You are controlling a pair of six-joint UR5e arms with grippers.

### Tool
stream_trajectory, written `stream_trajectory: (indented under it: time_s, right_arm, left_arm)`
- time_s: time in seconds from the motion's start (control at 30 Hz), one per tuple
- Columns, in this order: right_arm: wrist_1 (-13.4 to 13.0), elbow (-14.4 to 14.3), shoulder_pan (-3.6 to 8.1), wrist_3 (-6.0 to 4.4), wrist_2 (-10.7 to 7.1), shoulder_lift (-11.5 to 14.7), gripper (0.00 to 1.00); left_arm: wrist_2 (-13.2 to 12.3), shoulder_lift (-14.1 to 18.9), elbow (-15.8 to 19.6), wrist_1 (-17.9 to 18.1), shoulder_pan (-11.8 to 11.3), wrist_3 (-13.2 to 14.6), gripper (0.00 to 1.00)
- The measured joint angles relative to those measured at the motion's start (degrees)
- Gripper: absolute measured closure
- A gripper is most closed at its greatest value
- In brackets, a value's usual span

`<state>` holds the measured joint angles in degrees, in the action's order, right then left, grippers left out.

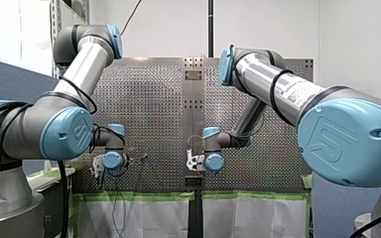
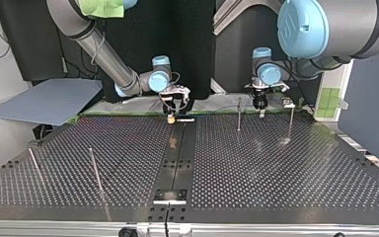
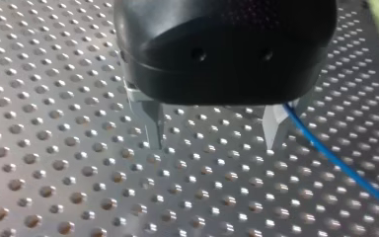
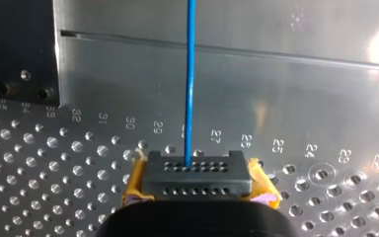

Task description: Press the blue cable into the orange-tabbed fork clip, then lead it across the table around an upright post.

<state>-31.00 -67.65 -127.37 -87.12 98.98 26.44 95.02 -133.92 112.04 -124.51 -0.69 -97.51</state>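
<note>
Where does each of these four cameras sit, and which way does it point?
Front view: behind the arms, looking toward the perforated panel; both arms show.
Top view: across the panel, facing both arms, sides crossed.
Left wrist view: on my left arm, looking along the left gripper, open over the panel.
Right wrist view: on my right arm, along the right gripper, shut on a black block.
Shared: both wrist views show the blue cable.

Cable [image 3: 335,160] just beside my left claw [image 3: 212,145]
</note>
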Motion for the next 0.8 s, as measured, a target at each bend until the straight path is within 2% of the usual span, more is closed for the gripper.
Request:
stream_trajectory:
  time_s: [0.2, 0.47, 0.7, 0.8]
  right_arm:
    - [0.68, 0.00, 0.13, 0.31, -0.01, -0.01, 1.00]
    - [1.33, 0.01, 0.17, 0.60, -0.01, 0.00, 1.00]
    - [1.43, 0.01, 0.20, 0.50, -0.01, -0.01, 1.00]
    - [1.45, 0.00, 0.20, 0.41, -0.01, 0.00, 1.00]
  left_arm:
    - [0.90, 0.08, 1.90, -2.87, 0.54, 0.38, 0.00]
    - [-1.81, 1.60, 5.90, -6.90, 0.59, 0.17, 0.00]
    - [-4.54, 4.68, 9.18, -7.40, 1.04, -2.09, 0.00]
    - [-5.75, 6.04, 10.54, -8.45, 1.71, -2.21, 0.00]
